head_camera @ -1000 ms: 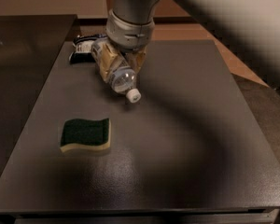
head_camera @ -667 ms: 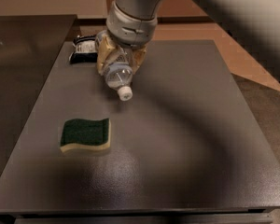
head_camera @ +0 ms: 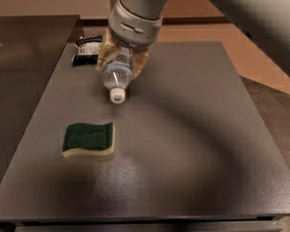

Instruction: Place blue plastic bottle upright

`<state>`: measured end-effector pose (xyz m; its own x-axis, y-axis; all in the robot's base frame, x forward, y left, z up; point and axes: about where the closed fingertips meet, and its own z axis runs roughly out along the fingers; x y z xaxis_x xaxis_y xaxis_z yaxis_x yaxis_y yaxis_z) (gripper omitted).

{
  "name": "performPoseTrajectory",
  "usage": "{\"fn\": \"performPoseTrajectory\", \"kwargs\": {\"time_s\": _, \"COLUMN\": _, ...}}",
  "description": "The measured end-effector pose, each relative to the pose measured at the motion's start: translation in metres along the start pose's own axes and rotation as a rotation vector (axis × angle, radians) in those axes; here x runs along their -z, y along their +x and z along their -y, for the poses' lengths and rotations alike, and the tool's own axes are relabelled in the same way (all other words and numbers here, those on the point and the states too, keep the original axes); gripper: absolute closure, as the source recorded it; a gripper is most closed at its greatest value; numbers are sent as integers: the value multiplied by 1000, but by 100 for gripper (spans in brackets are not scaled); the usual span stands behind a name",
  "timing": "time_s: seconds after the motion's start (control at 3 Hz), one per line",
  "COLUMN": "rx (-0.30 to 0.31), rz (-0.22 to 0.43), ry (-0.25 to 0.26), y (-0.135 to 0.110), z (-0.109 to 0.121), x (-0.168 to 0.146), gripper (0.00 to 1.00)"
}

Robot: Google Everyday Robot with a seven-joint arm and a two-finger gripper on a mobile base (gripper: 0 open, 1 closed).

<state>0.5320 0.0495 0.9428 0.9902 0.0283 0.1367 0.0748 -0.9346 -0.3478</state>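
Note:
The blue plastic bottle is a small clear bottle with a white cap. It points cap-first toward the camera and downward, over the far left part of the dark table. My gripper comes down from above and its tan fingers are shut on the bottle's body, holding it tilted. Whether the cap touches the table I cannot tell. The bottle's base and label are mostly hidden by the gripper.
A green sponge with a yellow underside lies on the table's near left. A dark blue snack packet lies at the far left corner, just behind the gripper. The table's edges drop off at left and front.
The gripper with the bottle has swung left. The bottle's cap, which pointed down and right, now points more toward the camera.

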Motion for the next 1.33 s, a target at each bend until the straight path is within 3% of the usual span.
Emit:
{"fn": "performPoseTrajectory", "kwargs": {"time_s": 0.33, "rx": 0, "rz": 0, "ry": 0, "y": 0, "z": 0, "x": 0, "gripper": 100}}
{"fn": "performPoseTrajectory", "kwargs": {"time_s": 0.67, "rx": -85, "rz": 33, "ry": 73, "y": 5, "z": -7, "x": 2, "gripper": 100}}
{"fn": "performPoseTrajectory", "kwargs": {"time_s": 1.33, "rx": -464, "rz": 129, "ry": 382, "y": 24, "z": -53, "x": 30, "gripper": 100}}
